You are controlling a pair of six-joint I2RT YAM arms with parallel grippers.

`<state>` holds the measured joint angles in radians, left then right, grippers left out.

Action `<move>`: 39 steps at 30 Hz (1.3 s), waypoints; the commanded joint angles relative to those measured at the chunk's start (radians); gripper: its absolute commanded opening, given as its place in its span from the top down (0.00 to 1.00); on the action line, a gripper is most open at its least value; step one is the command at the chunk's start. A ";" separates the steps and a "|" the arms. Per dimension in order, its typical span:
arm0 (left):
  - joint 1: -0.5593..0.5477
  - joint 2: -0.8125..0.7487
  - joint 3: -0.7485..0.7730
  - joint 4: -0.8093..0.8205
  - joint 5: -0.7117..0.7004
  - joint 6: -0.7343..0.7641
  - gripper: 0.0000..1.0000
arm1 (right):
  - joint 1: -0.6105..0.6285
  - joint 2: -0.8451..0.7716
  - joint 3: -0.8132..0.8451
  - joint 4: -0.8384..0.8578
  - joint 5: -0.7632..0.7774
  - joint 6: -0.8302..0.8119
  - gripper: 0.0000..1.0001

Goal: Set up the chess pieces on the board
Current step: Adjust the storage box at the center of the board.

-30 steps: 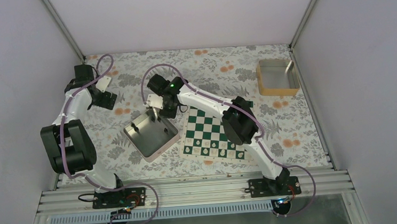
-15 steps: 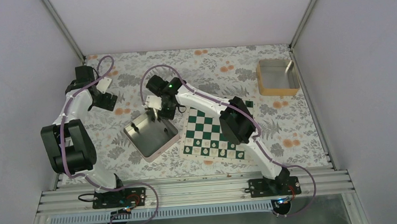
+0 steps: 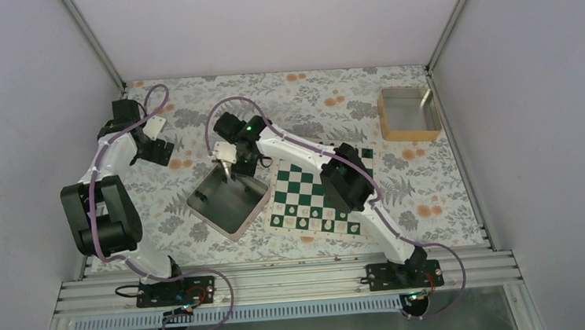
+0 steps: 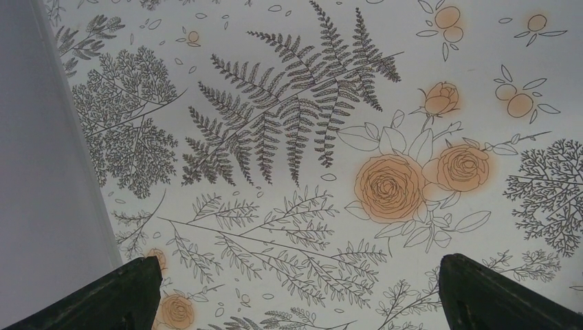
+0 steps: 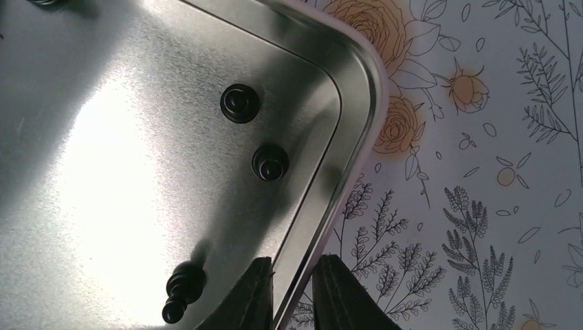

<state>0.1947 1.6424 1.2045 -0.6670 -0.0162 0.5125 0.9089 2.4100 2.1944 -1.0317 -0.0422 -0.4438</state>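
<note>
The green and white board (image 3: 313, 193) lies right of centre, with pale pieces along its near edge. A shiny metal tray (image 3: 226, 199) sits just left of it. My right gripper (image 3: 229, 168) is shut on the tray's far rim, one finger inside and one outside (image 5: 294, 267). The right wrist view shows the tray's rim (image 5: 364, 69) and four black chess pieces inside, all upright (image 5: 240, 103) (image 5: 269, 162). My left gripper (image 3: 159, 148) is open and empty over the floral cloth at the far left (image 4: 299, 267).
A yellow-walled container (image 3: 409, 114) stands at the back right. Grey walls close the table on three sides. The wall's edge shows at the left of the left wrist view (image 4: 48, 172).
The tray has tipped and turned a little under my right gripper's hold and now looks dark instead of bright. The right wrist has shifted slightly left. The left arm has barely moved.
</note>
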 commanded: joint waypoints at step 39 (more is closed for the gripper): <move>0.025 -0.049 -0.057 0.069 -0.030 0.017 0.00 | 0.067 0.033 0.080 0.144 0.030 -0.085 0.67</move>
<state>0.2123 1.6165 1.1526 -0.6151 -0.0494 0.5209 0.9680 2.4882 2.2906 -0.9421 -0.0360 -0.4992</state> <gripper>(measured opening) 0.999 0.213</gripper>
